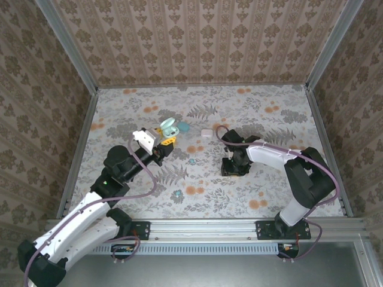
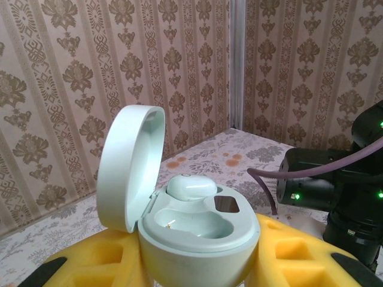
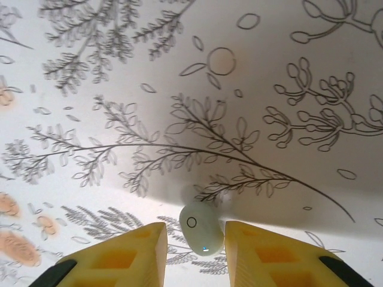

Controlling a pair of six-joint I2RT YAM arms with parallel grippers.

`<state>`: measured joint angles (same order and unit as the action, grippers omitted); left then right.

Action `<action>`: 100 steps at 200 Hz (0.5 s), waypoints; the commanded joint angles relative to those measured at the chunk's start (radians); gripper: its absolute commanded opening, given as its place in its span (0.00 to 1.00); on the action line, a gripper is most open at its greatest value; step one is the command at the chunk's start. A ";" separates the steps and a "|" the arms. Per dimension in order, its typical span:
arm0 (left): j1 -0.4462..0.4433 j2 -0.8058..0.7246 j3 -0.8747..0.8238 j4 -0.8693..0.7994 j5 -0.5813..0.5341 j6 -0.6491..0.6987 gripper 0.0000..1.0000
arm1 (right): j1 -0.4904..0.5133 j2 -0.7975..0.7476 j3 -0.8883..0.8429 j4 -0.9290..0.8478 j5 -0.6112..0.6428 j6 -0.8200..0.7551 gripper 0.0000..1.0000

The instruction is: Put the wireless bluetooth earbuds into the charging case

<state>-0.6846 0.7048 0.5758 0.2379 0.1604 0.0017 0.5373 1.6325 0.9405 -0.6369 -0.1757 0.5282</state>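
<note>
Two hands are recorded in the top view. The left hand (image 1: 167,142) is pinched on the open case (image 1: 169,127), left of centre over the surface (image 1: 119,107). The right hand (image 1: 233,169) is pointed straight down at the surface, right of centre, well apart from the case. A teal block (image 1: 191,161) and a small white block (image 1: 178,193) lie loose between the arms. Risk: a low carry from the right hand to the case could sweep these aside.

Left wrist view. The case is clamped between the yellow pads (image 2: 287,254), with its lid (image 2: 128,173) standing up. A seated bud (image 2: 190,186) fills the far socket; the near socket (image 2: 191,224) is empty. Risk: the raised lid guards one side of the empty socket, so an approach from that side could strike it and twist the case in its grip. A hard push down could also tip the case between the pads.

Right wrist view. A white bud (image 3: 201,227) lies on the surface between the pads of the right hand, about touching one pad, with a gap at the other. The hand is narrowly spread and nothing is pinched. Risk: the bud is smooth and rounded and sits off-centre, so closing could push it sideways or squirt it out. If gripped askew, it may not drop into the socket.
</note>
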 commanded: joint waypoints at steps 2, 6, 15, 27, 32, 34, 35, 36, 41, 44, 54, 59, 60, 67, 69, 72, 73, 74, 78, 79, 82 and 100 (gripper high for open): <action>0.008 0.004 0.042 0.051 0.021 -0.017 0.18 | 0.003 -0.020 0.003 -0.017 -0.059 0.006 0.34; 0.008 0.005 0.042 0.051 0.021 -0.017 0.18 | 0.003 -0.022 0.003 -0.017 -0.064 0.008 0.34; 0.008 0.007 0.044 0.051 0.024 -0.016 0.18 | 0.004 -0.022 -0.001 -0.017 -0.076 0.008 0.34; 0.009 0.009 0.042 0.052 0.023 -0.018 0.18 | 0.006 -0.019 -0.003 -0.021 -0.085 0.006 0.34; 0.008 0.009 0.042 0.052 0.024 -0.018 0.18 | 0.007 -0.018 -0.001 -0.024 -0.089 0.006 0.34; 0.008 0.009 0.042 0.053 0.024 -0.019 0.18 | 0.007 -0.016 -0.002 -0.025 -0.089 0.007 0.34; 0.009 0.009 0.042 0.052 0.025 -0.019 0.18 | 0.007 -0.017 -0.001 -0.026 -0.090 0.006 0.34; 0.009 0.009 0.042 0.052 0.024 -0.019 0.18 | 0.008 -0.016 -0.001 -0.028 -0.092 0.006 0.34; 0.008 0.009 0.041 0.051 0.024 -0.019 0.18 | 0.010 -0.015 -0.001 -0.030 -0.094 0.005 0.34; 0.009 0.009 0.042 0.053 0.024 -0.019 0.18 | 0.011 -0.016 0.000 -0.032 -0.094 0.004 0.34; 0.008 0.009 0.041 0.052 0.024 -0.020 0.18 | 0.016 -0.015 0.003 -0.035 -0.091 0.004 0.34; 0.008 0.009 0.041 0.052 0.024 -0.021 0.18 | 0.018 -0.016 0.003 -0.036 -0.086 0.005 0.34; 0.008 0.009 0.041 0.053 0.024 -0.020 0.18 | 0.018 -0.017 0.003 -0.036 -0.084 0.004 0.34; 0.008 0.009 0.041 0.052 0.024 -0.021 0.18 | 0.019 -0.017 0.006 -0.043 -0.068 0.006 0.34; 0.008 0.009 0.042 0.052 0.024 -0.020 0.18 | 0.020 -0.015 0.007 -0.046 -0.062 0.006 0.34; 0.008 0.009 0.042 0.052 0.024 -0.021 0.18 | 0.022 -0.016 0.011 -0.052 -0.054 0.004 0.35; 0.008 0.009 0.042 0.052 0.024 -0.021 0.18 | 0.022 -0.014 0.012 -0.053 -0.050 0.004 0.35; 0.009 0.009 0.042 0.053 0.024 -0.020 0.18 | 0.023 -0.014 0.013 -0.056 -0.047 0.004 0.35; 0.009 0.009 0.042 0.053 0.024 -0.021 0.18 | 0.025 -0.013 0.018 -0.062 -0.037 0.001 0.35; 0.008 0.009 0.042 0.052 0.024 -0.021 0.18 | 0.025 -0.013 0.021 -0.064 -0.035 0.000 0.35; 0.008 0.009 0.042 0.052 0.024 -0.020 0.18 | 0.028 -0.012 0.026 -0.068 -0.031 -0.002 0.35; 0.008 0.009 0.042 0.052 0.023 -0.021 0.18 | 0.040 0.004 0.055 -0.092 0.003 -0.008 0.35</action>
<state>-0.6846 0.7185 0.5789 0.2382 0.1711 -0.0006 0.5610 1.6295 0.9455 -0.6621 -0.2287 0.5274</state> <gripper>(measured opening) 0.347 0.346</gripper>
